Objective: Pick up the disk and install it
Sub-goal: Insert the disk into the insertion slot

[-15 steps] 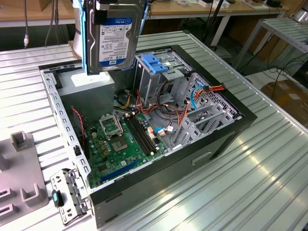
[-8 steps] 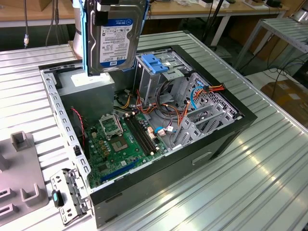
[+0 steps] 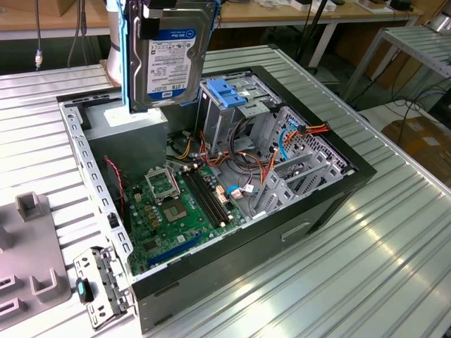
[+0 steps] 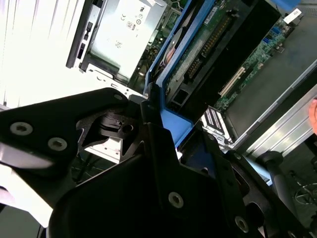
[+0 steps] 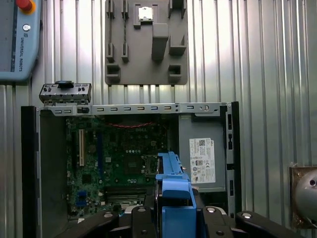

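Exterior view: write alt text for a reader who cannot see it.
The disk, upright with its label facing the camera, hangs over an open computer case on a ribbed metal table. Inside are a green motherboard, a grey box and a metal cage with a blue top.

An open computer case (image 3: 246, 264) sat on the counter (image 3: 373, 267), a motherboard (image 3: 176, 211) on its floor. The disk (image 3: 169, 60) hung over the metal box (image 3: 130, 130) inside, the drive cage (image 3: 229, 105) to the exterior view's right, a fixture plate (image 3: 28, 260) outside at its left.
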`<action>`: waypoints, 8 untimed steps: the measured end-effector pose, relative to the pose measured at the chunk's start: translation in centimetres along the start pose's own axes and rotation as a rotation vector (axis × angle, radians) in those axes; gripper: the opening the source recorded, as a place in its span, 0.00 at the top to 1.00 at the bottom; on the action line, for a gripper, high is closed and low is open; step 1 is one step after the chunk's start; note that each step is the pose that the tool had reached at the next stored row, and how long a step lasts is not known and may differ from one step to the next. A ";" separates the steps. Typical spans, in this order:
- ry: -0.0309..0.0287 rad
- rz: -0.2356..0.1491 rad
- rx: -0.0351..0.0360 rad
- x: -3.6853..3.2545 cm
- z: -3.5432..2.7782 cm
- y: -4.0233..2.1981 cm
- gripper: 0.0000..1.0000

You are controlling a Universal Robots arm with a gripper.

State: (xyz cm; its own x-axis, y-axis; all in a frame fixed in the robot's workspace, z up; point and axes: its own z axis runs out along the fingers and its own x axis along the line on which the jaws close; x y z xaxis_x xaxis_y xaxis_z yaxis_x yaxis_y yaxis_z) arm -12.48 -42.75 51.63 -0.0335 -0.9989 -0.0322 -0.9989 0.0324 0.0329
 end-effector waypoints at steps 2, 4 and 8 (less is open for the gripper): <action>0.0000 0.000 0.0000 0.06 0.00 0.00 0.63; 0.0001 0.000 0.0000 0.17 0.00 -0.01 0.63; -0.0001 0.000 0.0000 0.39 0.01 -0.01 0.63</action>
State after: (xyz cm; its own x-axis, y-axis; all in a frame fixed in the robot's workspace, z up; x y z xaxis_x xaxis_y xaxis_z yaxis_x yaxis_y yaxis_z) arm -12.49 -43.14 51.60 -0.0335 -0.9989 -0.0323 -0.9989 0.0325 0.0328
